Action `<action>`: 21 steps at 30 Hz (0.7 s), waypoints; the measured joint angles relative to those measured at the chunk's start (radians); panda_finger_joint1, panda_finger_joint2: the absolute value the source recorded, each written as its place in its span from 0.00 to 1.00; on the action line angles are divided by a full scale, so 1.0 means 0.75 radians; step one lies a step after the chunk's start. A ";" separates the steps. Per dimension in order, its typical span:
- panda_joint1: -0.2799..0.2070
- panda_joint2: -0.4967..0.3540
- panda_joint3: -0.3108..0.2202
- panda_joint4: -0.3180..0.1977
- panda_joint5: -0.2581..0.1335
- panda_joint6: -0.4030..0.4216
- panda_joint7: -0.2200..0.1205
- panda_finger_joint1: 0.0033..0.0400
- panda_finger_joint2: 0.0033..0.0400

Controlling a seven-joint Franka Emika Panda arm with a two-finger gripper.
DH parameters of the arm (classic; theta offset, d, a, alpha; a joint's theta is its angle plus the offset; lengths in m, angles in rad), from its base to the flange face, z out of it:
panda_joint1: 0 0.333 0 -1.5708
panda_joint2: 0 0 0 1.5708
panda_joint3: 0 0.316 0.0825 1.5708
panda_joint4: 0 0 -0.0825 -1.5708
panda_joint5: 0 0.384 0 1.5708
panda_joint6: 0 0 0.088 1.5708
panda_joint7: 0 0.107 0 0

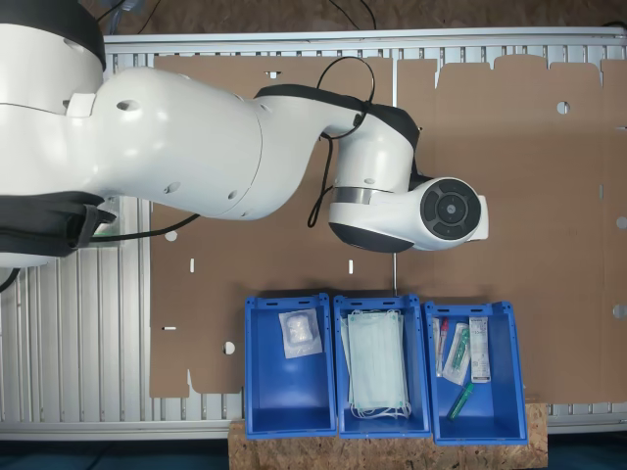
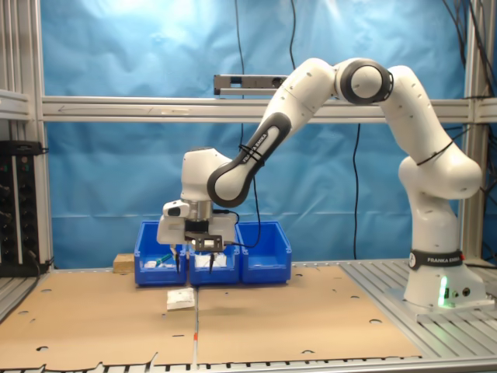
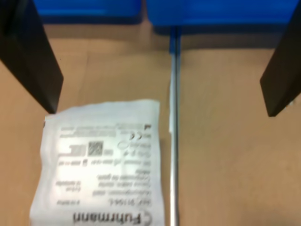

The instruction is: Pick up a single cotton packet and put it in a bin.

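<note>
The gripper hung with its jaws spread wide, grasping nothing, above the cotton packet, which lay flat on the cardboard near the blue bin at the first exterior view's right

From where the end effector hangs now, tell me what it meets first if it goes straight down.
Most likely the cotton packet, though only with one finger; the open end effector sits off-centre over it, so the other finger would land on bare cardboard. Depth is hard to judge.
</note>
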 joint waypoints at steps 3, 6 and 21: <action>-0.045 0.034 0.053 0.031 0.001 0.011 -0.006 1.00 1.00; -0.082 0.071 0.099 0.064 0.002 0.029 -0.016 1.00 1.00; -0.228 0.266 0.280 0.232 0.000 0.088 -0.030 1.00 1.00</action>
